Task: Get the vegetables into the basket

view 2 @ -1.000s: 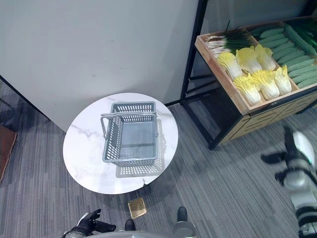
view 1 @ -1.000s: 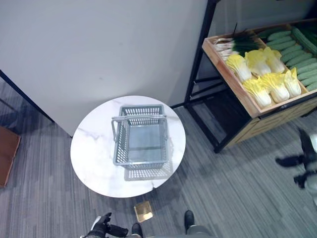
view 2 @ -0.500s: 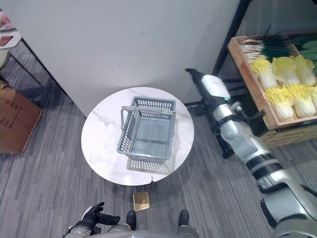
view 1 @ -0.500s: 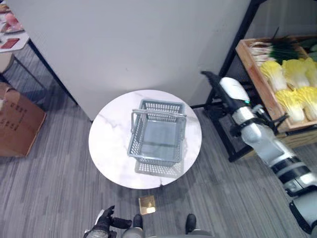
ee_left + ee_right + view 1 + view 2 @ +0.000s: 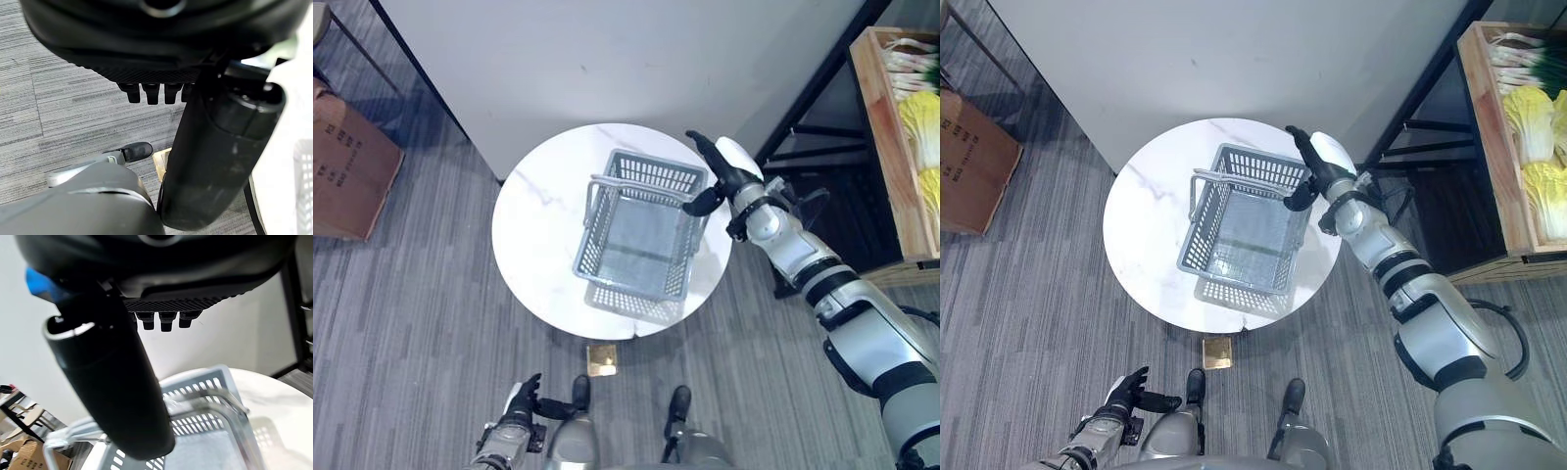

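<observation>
Reaching over the far right corner of the basket, the right hand has its fingers straight and spread, thumb pointing down toward the rim, and it holds nothing; whether it touches the rim I cannot tell. The basket sits empty on the round table, its handle raised across the far end. The vegetables are well apart from it, in a wooden crate on the rack at the right: pale yellow cabbages and some green onions above them. The left hand hangs low beside the body, fingers loosely open, idle. A cardboard box stands on the floor at the left, and a small gold square lies just below the table. By my judgement the task is at its very start, with nothing picked yet, and the hand seems to be reaching in to grasp the basket's handle. The next move calls for closing the right hand's fingers round the basket's handle.
</observation>
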Controlling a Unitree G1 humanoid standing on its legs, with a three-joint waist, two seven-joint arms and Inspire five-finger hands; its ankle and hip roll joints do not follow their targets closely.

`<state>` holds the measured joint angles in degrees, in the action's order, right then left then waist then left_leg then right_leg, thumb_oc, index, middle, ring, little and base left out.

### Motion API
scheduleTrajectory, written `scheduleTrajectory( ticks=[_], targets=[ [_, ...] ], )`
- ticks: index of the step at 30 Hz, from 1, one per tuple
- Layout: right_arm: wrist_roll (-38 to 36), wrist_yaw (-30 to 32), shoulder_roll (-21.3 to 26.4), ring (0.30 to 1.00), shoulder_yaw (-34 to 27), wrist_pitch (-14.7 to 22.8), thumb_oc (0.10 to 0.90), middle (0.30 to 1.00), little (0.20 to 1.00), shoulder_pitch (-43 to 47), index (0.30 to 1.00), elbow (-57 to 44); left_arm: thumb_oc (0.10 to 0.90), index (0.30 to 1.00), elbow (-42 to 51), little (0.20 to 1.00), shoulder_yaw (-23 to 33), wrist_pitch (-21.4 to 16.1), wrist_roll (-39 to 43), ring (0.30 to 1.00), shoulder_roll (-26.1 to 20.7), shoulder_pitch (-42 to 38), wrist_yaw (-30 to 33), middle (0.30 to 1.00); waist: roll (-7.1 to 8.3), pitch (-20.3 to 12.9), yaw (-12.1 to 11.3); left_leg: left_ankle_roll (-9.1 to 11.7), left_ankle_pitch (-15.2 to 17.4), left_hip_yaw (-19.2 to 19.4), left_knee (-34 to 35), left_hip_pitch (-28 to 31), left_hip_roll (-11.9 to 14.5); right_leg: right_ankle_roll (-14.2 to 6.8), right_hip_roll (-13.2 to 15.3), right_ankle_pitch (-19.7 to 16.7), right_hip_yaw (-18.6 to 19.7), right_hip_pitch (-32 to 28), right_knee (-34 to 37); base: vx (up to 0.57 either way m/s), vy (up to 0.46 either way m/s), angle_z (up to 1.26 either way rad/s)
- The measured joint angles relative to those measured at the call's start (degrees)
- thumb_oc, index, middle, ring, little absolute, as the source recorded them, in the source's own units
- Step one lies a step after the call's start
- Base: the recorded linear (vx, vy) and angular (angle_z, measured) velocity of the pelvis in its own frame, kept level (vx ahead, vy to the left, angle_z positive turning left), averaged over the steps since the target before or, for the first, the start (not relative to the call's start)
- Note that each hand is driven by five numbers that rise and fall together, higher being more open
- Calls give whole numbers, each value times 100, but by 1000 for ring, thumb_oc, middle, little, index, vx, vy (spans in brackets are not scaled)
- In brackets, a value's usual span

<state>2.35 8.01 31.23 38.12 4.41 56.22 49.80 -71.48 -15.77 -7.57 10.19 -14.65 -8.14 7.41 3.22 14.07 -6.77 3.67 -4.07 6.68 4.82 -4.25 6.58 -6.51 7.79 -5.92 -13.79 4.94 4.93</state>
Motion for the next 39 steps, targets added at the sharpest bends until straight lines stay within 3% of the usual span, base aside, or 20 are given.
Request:
scheduleTrajectory(
  ticks=[6, 7, 8, 9, 17, 21, 28, 32, 34, 35, 36, 39],
  targets=[
    [1, 49, -165, 1000, 5, -75, 900, 1000, 1000, 73, 1000, 465, 900, 1000, -21, 1000, -62, -24, 112, 1000, -3, -14, 4, 1000, 7, 10, -8, 0, 0, 1, 3, -18, 2, 4, -3, 3, 0, 22, 0, 0, 0, 0],
    [1, 48, -184, 945, 9, -92, 861, 945, 945, 73, 945, 503, 900, 1000, -22, 1000, -62, -25, 112, 1000, -3, -13, 5, 1000, 7, 10, -8, 0, 0, 1, 3, -18, 3, 5, -4, 3, 0, 22, 0, 0, 0, 0],
    [4, 49, -198, 525, 11, -106, 561, 525, 525, 73, 525, 519, 900, 1000, -27, 1000, -64, -24, 113, 1000, -2, -13, 9, 1000, 7, 10, -8, 0, 0, 2, 3, -21, 3, 5, -4, 3, 1, 25, 0, 0, 0, 0],
    [4, 50, -208, 300, 11, -106, 400, 300, 300, 73, 300, 529, 900, 1000, -27, 1000, -68, -24, 113, 1000, -2, -13, 12, 1000, 7, 10, -8, 0, 0, 2, 3, -21, 2, 5, -4, 4, 4, 26, 1, 0, 0, 0],
    [185, 53, -435, 300, 99, -108, 400, 300, 300, 72, 300, 637, 900, 1000, -12, 1000, -209, -34, 113, 1000, -5, -19, 106, 1000, 6, 10, -11, 0, 0, 10, 2, -34, 2, 6, -5, 4, 33, 59, 0, 0, 0, 0],
    [262, 70, -850, 300, 151, -120, 400, 300, 300, -33, 300, 710, 900, 1000, -15, 1000, -210, -20, 110, 1000, 8, -20, 117, 1000, 0, 5, -16, 0, -1, 18, 1, 16, -2, 7, 0, 3, 47, 12, 0, 0, 0, 0],
    [639, -87, -851, 300, 289, -145, 400, 300, 300, -92, 300, 870, 900, 1000, -20, 1000, -217, 11, 93, 1000, 34, 5, 104, 1000, -34, -53, -15, 3, -3, 16, -70, 90, -2, 44, 3, -25, 54, -94, 1, 0, -1, 1],
    [715, -317, 161, 300, 302, -225, 400, 300, 300, -951, 300, -1491, 900, 1000, -16, 1000, -13, 96, -134, 1000, 76, 88, 89, 1000, -93, -127, 77, 3, -4, 47, -49, 244, -7, 46, 7, -28, 103, -205, 0, 20, 9, -5],
    [702, -424, 1114, 300, -328, -236, 400, 300, 300, -2203, 300, -3588, 900, 1000, 9, 1000, 482, 126, -323, 1000, 125, 306, -19, 1000, -124, -171, 146, 7, -6, 113, 19, 434, -15, 42, 17, -25, 128, -332, 1, 14, 11, -11],
    [678, -424, 1314, 300, -586, -108, 400, 300, 300, -2720, 300, -4293, 900, 1000, 17, 1000, 657, 136, -325, 1000, 132, 488, -17, 1000, -135, -192, 267, 7, -6, 165, 19, 540, -31, 41, 31, -24, 173, -421, 1, 21, -1, -29],
    [532, -460, 1318, 300, -714, 99, 400, 300, 300, -2958, 300, -4422, 900, 1000, -55, 1000, 681, 194, -350, 1000, 103, 578, -25, 1000, -157, -317, 487, 11, 0, 189, 20, 588, -34, 33, 31, -18, 236, -421, 1, 33, -2, -26],
    [-137, -832, 1848, 300, -1318, 159, 400, 300, 300, -3922, 300, -4826, 900, 1000, -243, 1000, 1005, 252, -563, 1000, 192, 719, -183, 1000, -416, -553, 726, 31, 39, 299, 25, 654, 30, 17, -37, -6, 339, -416, 2, 41, -5, -23]
  ],
)
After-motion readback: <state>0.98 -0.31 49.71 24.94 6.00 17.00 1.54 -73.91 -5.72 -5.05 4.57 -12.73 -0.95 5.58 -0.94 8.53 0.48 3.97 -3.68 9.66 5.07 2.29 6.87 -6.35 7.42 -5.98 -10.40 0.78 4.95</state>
